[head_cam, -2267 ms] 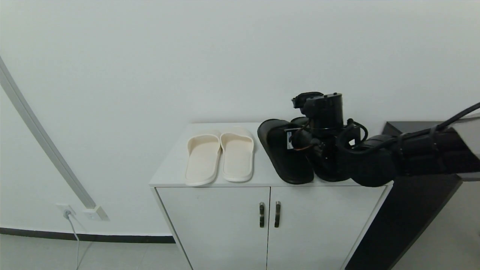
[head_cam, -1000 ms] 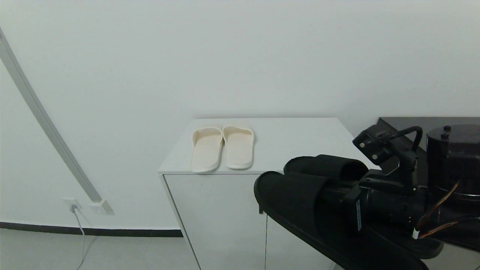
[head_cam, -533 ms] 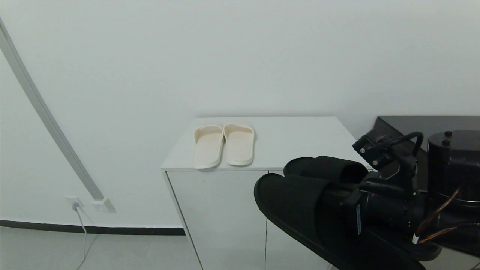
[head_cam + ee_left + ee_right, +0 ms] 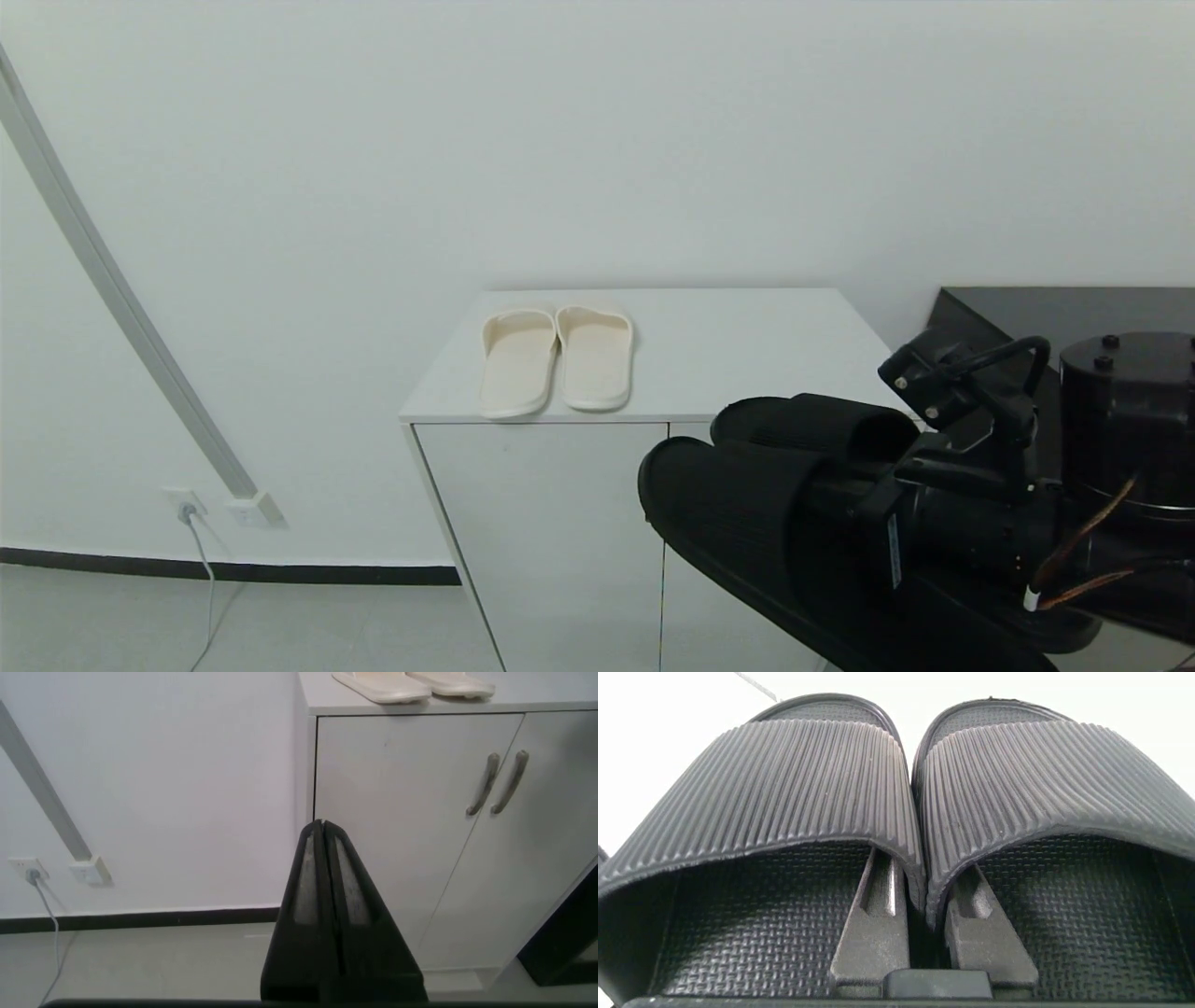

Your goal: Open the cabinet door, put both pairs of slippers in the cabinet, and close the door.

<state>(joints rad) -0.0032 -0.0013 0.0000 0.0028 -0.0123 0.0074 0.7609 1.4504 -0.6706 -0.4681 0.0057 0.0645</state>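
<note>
Nearly closed, the right gripper [image 4: 923, 882] pinches both black slippers [image 4: 813, 784] together; the left gripper [image 4: 320, 833] is closed, empty.

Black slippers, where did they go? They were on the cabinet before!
The right gripper, clamped on the black slippers, lifted them off the cabinet and drew them back toward the robot. The cream slippers stayed on top, and the doors stayed shut.

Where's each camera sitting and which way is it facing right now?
Head: high up, facing forward and down at the cabinet topped by cream slippers; right gripper with black slippers lower right.
Left wrist: low, facing the cabinet doors; shut left gripper ahead.
Right wrist: looks along right gripper, fingers inside the black slippers.
Shared: head and left wrist both show cabinet and cream slippers.
</note>
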